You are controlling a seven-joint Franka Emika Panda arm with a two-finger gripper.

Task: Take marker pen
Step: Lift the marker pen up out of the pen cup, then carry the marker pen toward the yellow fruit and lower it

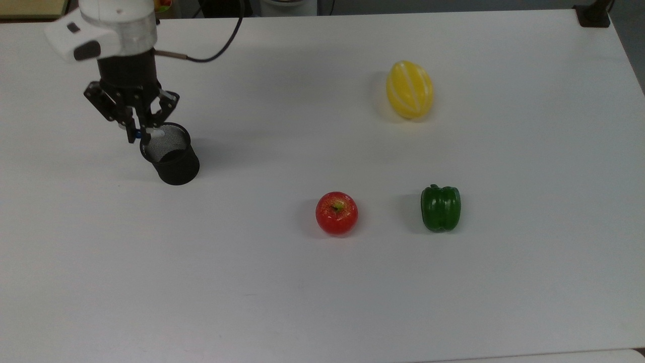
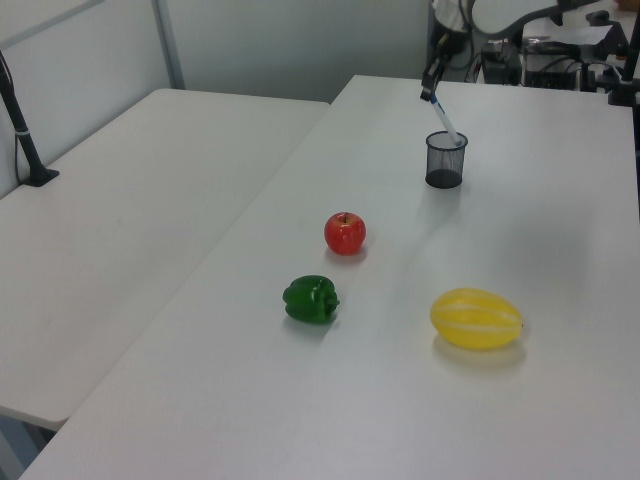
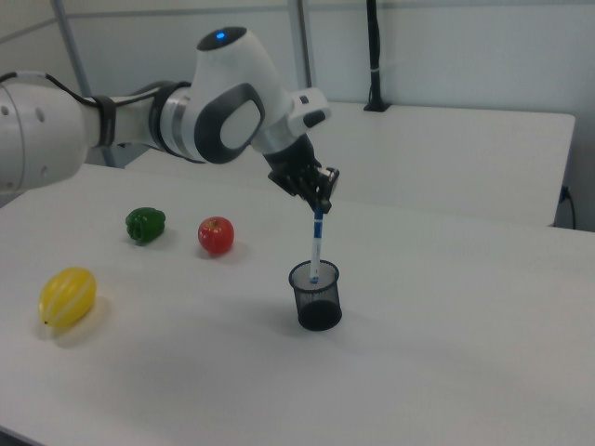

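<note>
My gripper (image 3: 321, 205) (image 1: 137, 132) (image 2: 430, 93) is shut on the blue top end of the marker pen (image 3: 316, 243) (image 2: 445, 122). The pen is a slim white barrel with a blue label; it hangs nearly upright, slightly tilted. Its lower end still dips inside the rim of a black mesh cup (image 3: 315, 295) (image 1: 170, 154) (image 2: 445, 160). In the top view only a short white and blue bit of the marker pen (image 1: 152, 134) shows under the fingers, at the cup's upper-left rim.
On the white table (image 1: 322, 282) lie a red apple (image 1: 336, 213), a green bell pepper (image 1: 441, 207) and a yellow melon (image 1: 409, 89), all well to the top view's right of the cup. A second table (image 2: 130, 190) stands at the left view's left.
</note>
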